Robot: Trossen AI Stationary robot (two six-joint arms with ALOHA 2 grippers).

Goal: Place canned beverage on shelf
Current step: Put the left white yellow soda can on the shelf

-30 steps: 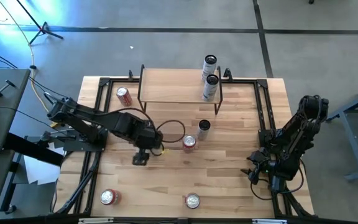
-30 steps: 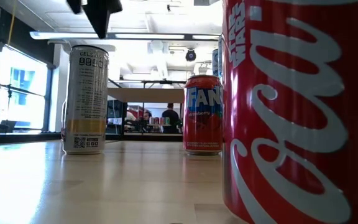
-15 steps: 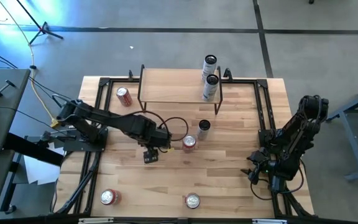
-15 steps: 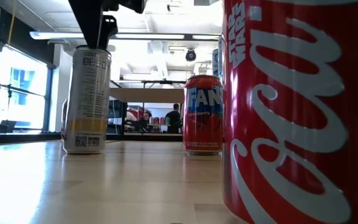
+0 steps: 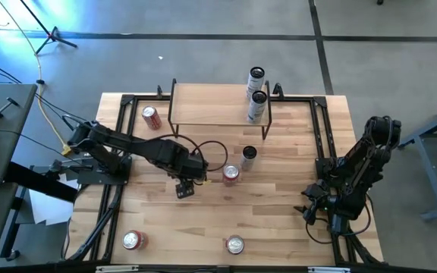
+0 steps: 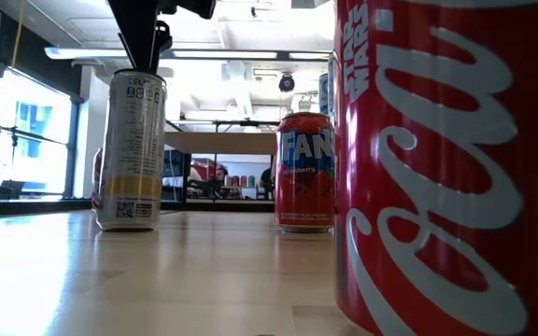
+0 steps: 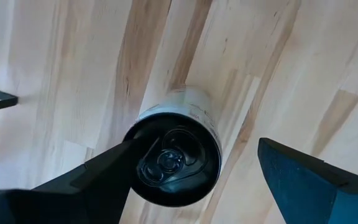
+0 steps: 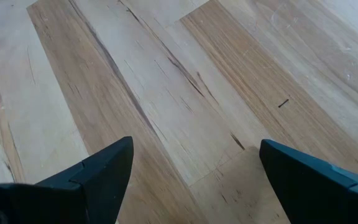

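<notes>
While the slim black-topped can (image 7: 178,157) stands upright on the table (image 5: 279,220) just in front of the shelf (image 5: 211,104), the left gripper (image 7: 194,177) hangs directly over it with its jaws spread wide, one finger (image 7: 86,183) brushing the can's rim and the other finger (image 7: 309,174) well clear, nothing gripped. From table height that same can (image 6: 131,149) shows a pale body, with the dark gripper (image 6: 143,33) right above its top. From above, the left arm reaches in across the table, and a red can (image 5: 231,174) sits just beside it. On the shelf's right end stands a slim can (image 5: 257,106), with another (image 5: 256,80) behind it. More red cans dot the table: one (image 5: 151,117) left of the shelf, two (image 5: 133,240) (image 5: 235,244) along the near edge. The right gripper (image 8: 191,180) waits low over bare wood at the table's right side, jaws wide apart and empty.
</notes>
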